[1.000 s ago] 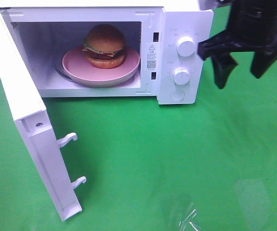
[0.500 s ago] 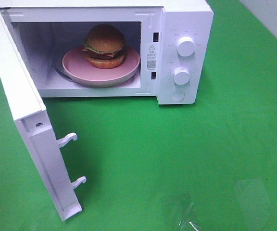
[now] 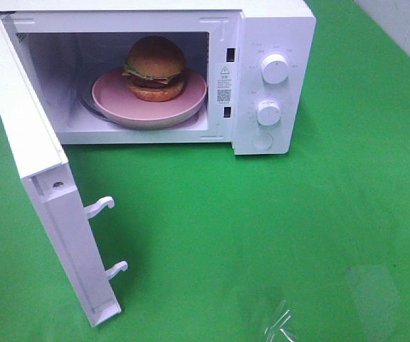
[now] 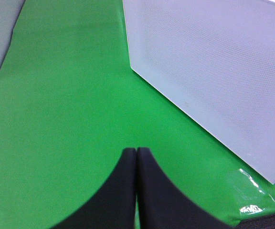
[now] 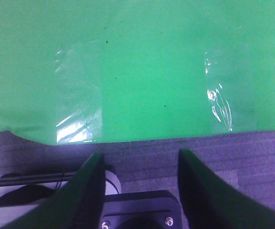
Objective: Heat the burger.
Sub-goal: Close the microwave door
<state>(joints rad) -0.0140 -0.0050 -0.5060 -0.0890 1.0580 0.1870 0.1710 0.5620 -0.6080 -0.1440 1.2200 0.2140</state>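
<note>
The burger (image 3: pixel 155 68), with a golden-brown bun and a lettuce frill, sits on a pink plate (image 3: pixel 116 103) inside the open white microwave (image 3: pixel 272 28). The microwave door (image 3: pixel 30 142) swings out to the left, and the left wrist view shows it as a frosted panel (image 4: pixel 214 67). Neither gripper appears in the exterior high view. My left gripper (image 4: pixel 136 152) is shut, fingers pressed together, above the green cloth beside the door. My right gripper (image 5: pixel 140 153) is open and holds nothing, hanging over the cloth's edge.
Two white knobs (image 3: pixel 275 68) (image 3: pixel 269 112) and a round button (image 3: pixel 263 141) sit on the microwave's right panel. Two door latch hooks (image 3: pixel 100 206) stick out toward the right. Clear tape patches (image 5: pixel 78 126) hold the green cloth, beyond which lies grey flooring (image 5: pixel 142 148).
One second ago my right gripper hung open beside the upper knob at the top right of the exterior high view; it has since left that view. Microwave, burger and door have not moved.
</note>
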